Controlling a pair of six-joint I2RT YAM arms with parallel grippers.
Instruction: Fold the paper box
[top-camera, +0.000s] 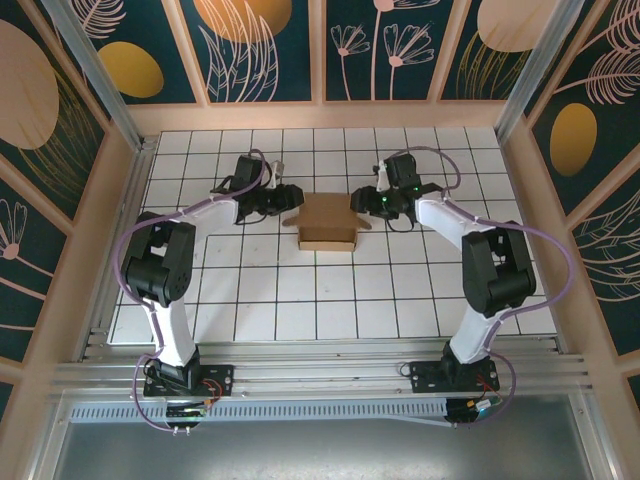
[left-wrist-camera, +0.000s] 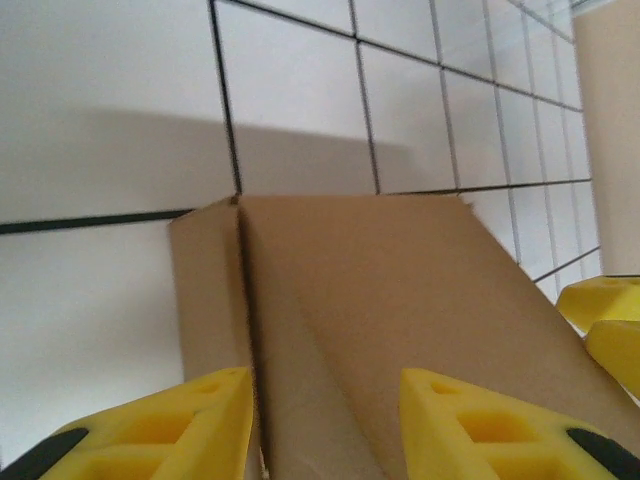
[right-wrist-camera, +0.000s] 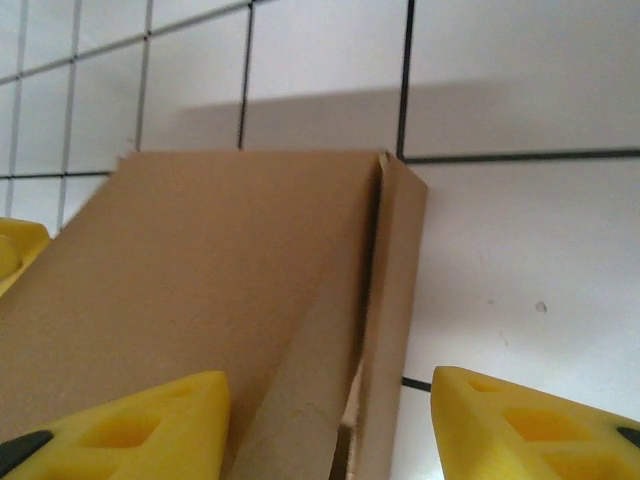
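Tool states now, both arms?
Left tool: open, fingers straddling the paper box edge.
Right tool: open, fingers straddling the paper box edge.

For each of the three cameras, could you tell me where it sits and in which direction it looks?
Top external: above and behind the left arm and right arm, looking down on the tiled table; left gripper and right gripper at the two ends of the paper box.
Left wrist: on the left arm, looking along the box's top; left fingers at the bottom.
Right wrist: on the right arm, looking along the box from the opposite end; right fingers below.
Shared: both wrist views hold the same box.
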